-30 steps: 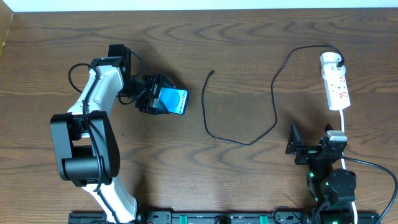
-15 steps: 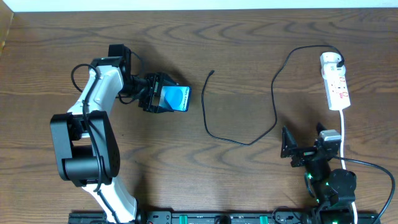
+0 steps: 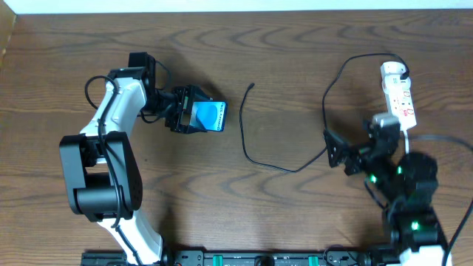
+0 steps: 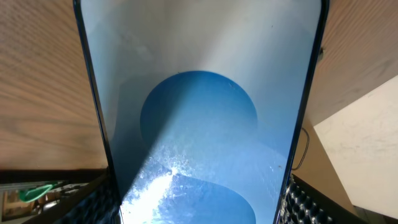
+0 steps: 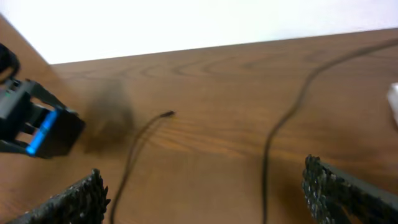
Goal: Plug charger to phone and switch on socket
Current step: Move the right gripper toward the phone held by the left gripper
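The phone [image 3: 210, 116] is held in the clenched left gripper [image 3: 185, 111], left of centre. The charger [image 3: 244, 137] lies loose on the worktop [image 3: 295, 222]. Its plug tip [image 3: 253, 86] is near the phone but not inserted. The right gripper [image 3: 336, 153] is released and empty beside the charger. Plugging in and switching on the socket [image 3: 400, 101] are judged outstanding.
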